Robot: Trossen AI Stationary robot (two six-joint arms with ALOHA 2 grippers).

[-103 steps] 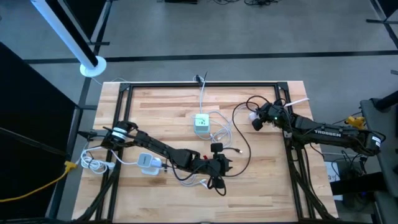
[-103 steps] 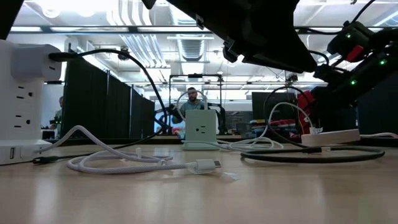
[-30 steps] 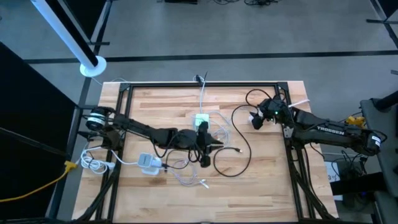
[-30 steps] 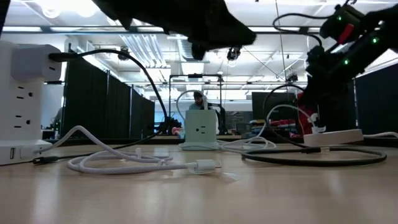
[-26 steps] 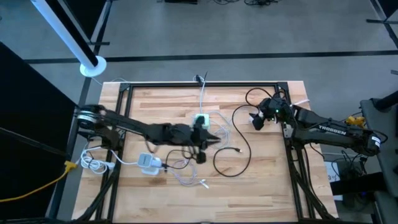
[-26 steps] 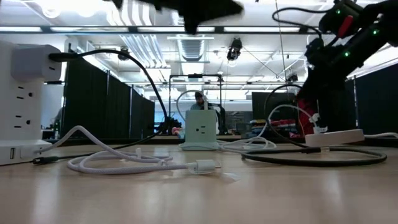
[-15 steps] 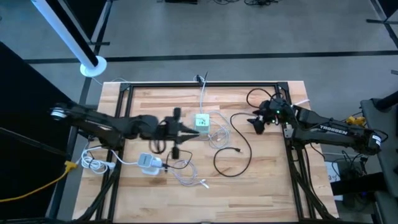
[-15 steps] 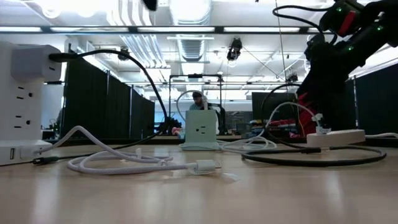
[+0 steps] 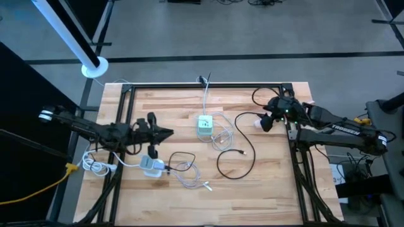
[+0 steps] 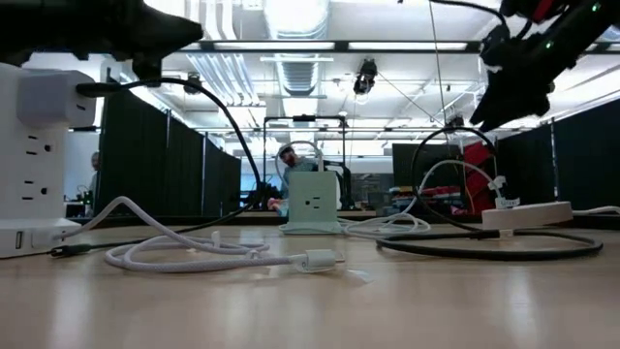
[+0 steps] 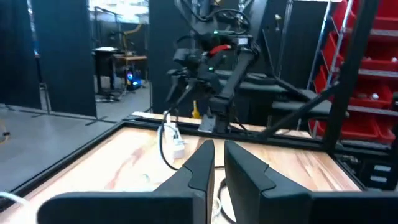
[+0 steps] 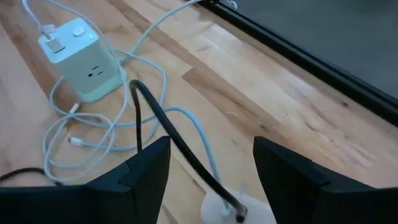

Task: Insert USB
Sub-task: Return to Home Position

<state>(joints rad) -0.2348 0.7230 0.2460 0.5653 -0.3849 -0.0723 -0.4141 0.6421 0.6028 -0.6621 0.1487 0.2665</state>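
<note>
1. The left gripper (image 9: 166, 132) hangs over the left-centre of the wooden table (image 9: 271, 189) in the high view. Its fingers are pressed almost together and hold nothing.
2. The right gripper (image 12: 210, 148) is at the right-centre, spread wide and empty. The black cable (image 12: 168, 127) runs under the gap to a white round base (image 12: 224, 208) and is not gripped.
3. The white outlet extension (image 9: 150, 165) lies at lower left, just below the left gripper. The pale green outlet cube (image 9: 204, 125) stands at centre. A white USB plug (image 10: 318, 258) lies loose in the low view's middle foreground.
4. Likely risks: the right gripper could catch the black cable as it moves off and tug its plug free. The left arm could snag leads rising from the outlet extension.
</note>
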